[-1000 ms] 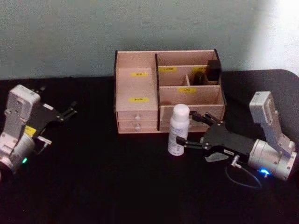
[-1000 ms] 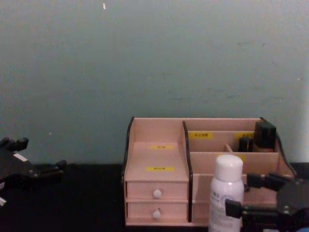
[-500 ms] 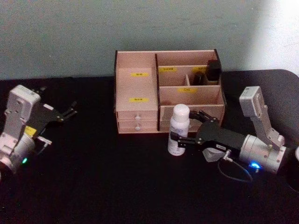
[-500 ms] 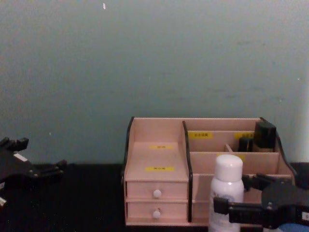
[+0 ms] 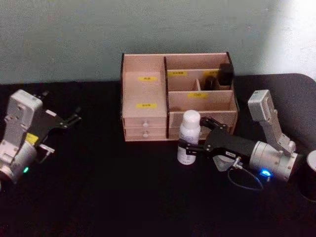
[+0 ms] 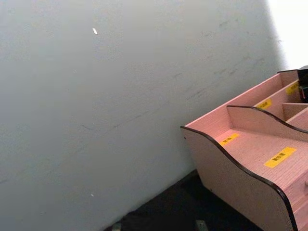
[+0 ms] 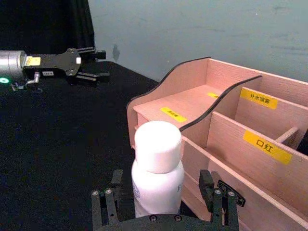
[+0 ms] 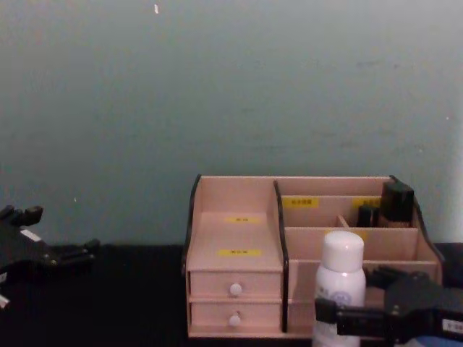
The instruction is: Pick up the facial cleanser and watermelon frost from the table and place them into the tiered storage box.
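Observation:
A white bottle (image 5: pixel 188 136) with a white cap stands upright on the black table, just in front of the tiered storage box (image 5: pixel 143 91). I cannot tell whether it is the facial cleanser or the watermelon frost. My right gripper (image 5: pixel 195 136) is open, with a finger on each side of the bottle's lower body; in the right wrist view the bottle (image 7: pixel 158 173) has a gap to both fingers (image 7: pixel 103 207). The chest view shows the bottle (image 8: pixel 340 282) before the box (image 8: pixel 235 231). My left gripper (image 5: pixel 74 117) rests open at the far left.
Two small dark items (image 5: pixel 225 74) stand in the box's back right compartments. A black cylinder (image 5: pixel 308 180) at the right edge of the head view is part of my right arm. The pale wall runs close behind the box.
My right gripper has slid left along the table toward the bottle, and its fingers now reach further around it. The bottle, the box and the left arm have stayed put.

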`<state>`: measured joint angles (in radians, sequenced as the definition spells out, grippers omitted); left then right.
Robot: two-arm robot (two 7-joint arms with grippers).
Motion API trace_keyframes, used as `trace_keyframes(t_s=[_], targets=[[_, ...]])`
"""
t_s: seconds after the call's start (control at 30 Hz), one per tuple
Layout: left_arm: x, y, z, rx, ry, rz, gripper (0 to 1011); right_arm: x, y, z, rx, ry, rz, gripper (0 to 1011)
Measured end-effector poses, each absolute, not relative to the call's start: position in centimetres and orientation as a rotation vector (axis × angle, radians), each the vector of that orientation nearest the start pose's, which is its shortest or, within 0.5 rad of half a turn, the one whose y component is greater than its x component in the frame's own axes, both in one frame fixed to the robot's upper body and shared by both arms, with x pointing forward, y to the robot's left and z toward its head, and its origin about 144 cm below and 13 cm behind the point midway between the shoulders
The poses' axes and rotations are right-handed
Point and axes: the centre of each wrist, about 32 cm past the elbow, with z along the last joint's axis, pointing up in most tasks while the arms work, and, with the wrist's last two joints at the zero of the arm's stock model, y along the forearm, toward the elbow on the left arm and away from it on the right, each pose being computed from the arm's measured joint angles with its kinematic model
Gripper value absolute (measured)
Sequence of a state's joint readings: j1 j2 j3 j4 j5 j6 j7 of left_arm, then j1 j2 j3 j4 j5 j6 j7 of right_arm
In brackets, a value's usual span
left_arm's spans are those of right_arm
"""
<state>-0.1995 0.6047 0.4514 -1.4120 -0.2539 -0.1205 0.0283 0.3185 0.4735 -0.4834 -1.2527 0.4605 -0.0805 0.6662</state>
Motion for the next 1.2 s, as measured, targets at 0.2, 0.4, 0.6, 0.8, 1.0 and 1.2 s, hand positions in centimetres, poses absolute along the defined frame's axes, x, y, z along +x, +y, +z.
trace_keyframes(t_s=[0.2, 0.4, 0.6, 0.8, 1.0, 1.2], targets=[[48.86, 30.97, 113.98, 0.304, -0.285, 1.248, 1001, 52.31, -28.12, 112.88, -0.154, 0.037, -0.634, 1002], [48.86, 30.97, 113.98, 0.304, -0.285, 1.248, 1001, 52.32, -28.11, 112.92, -0.154, 0.037, -0.633, 1003], [48.86, 30.97, 113.98, 0.304, -0.285, 1.248, 1001, 52.31, -28.11, 112.94, -0.153, 0.036, -0.633, 885], [48.86, 30.97, 113.98, 0.304, -0.285, 1.248, 1001, 52.29, -28.12, 112.94, -0.153, 0.035, -0.633, 733], [48.86, 30.97, 113.98, 0.304, -0.285, 1.248, 1001, 52.27, -28.13, 112.93, -0.153, 0.035, -0.632, 593], [48.86, 30.97, 113.98, 0.305, -0.285, 1.248, 1001, 52.27, -28.12, 112.94, -0.153, 0.035, -0.632, 593]])
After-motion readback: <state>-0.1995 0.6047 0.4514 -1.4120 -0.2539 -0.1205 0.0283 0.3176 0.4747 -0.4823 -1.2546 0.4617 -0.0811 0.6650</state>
